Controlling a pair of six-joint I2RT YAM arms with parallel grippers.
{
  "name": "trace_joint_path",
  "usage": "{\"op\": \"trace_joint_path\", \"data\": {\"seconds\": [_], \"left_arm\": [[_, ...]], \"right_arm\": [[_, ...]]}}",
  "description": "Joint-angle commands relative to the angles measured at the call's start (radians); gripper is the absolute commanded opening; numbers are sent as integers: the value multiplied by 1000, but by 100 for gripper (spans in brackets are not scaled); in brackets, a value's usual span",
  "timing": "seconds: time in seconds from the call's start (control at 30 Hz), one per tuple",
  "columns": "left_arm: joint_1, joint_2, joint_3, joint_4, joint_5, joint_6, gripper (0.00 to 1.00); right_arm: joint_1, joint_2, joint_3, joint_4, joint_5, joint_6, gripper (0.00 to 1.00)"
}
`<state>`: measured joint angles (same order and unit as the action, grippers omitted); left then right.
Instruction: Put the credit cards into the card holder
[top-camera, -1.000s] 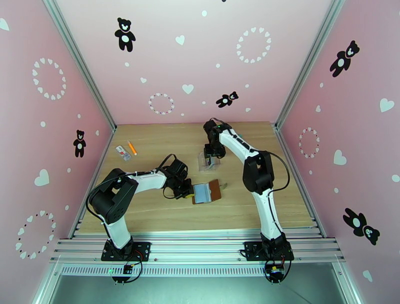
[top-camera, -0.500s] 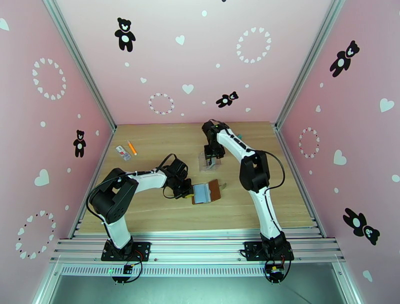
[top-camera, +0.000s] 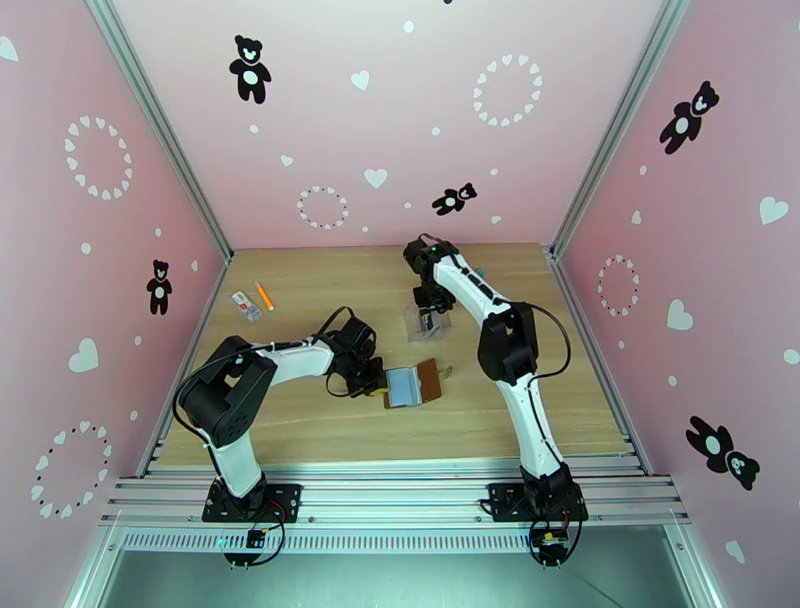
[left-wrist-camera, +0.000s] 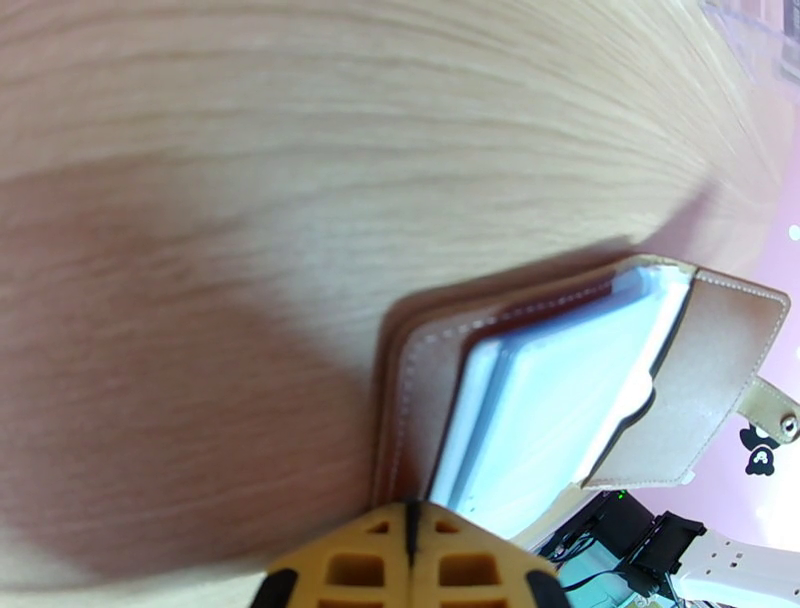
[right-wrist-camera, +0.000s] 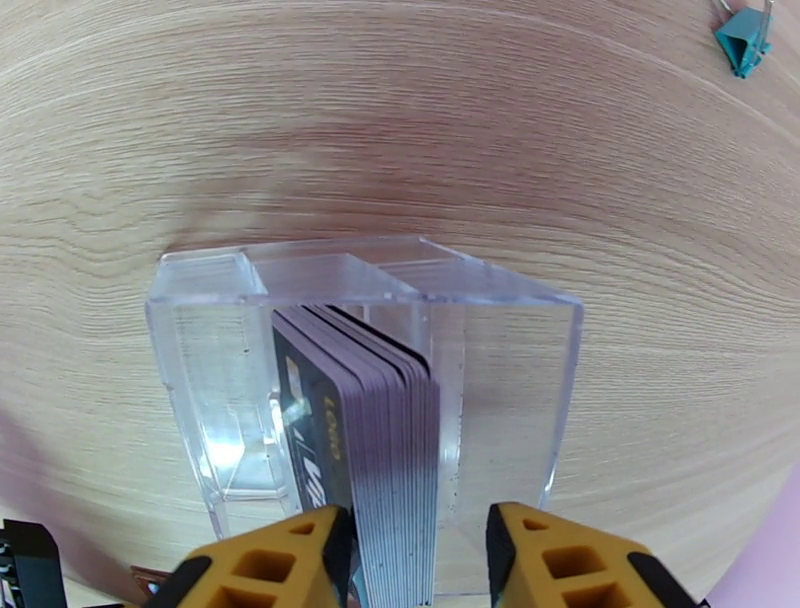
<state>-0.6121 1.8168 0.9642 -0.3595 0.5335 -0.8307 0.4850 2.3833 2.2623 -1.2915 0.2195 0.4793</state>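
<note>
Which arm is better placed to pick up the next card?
Right. The right fingers straddle the credit cards in the clear stand; the left fingers sit shut at the card holder.

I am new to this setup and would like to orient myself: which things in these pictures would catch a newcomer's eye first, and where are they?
First, the stack of credit cards standing in a clear plastic box at the far middle of the table, with the right end effector open around it. Next, the card holder lying open at the centre, the left end effector shut against its left edge.
</note>
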Motion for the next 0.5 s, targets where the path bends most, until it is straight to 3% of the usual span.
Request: {"op": "trace_joint_path", "data": {"seconds": [0.0,0.13,0.23,0.33,0.47], "left_arm": [[2,51,-25,-99,-84,17,0],[1,49,-30,-96,-85,15,0],[1,44,-34,-95,-86,13,0],[0,43,-36,-94,-85,13,0],[0,37,-42,-94,-88,10,0]], "right_arm": [[-2,1,31,-55,54,0,38],[-1,2,30,-50,21,7,33],[-2,0,26,-4,-97,-9,40],[-3,9,25,-1,-117,17,48],[-6,37,26,-17,-119,22,48]]}}
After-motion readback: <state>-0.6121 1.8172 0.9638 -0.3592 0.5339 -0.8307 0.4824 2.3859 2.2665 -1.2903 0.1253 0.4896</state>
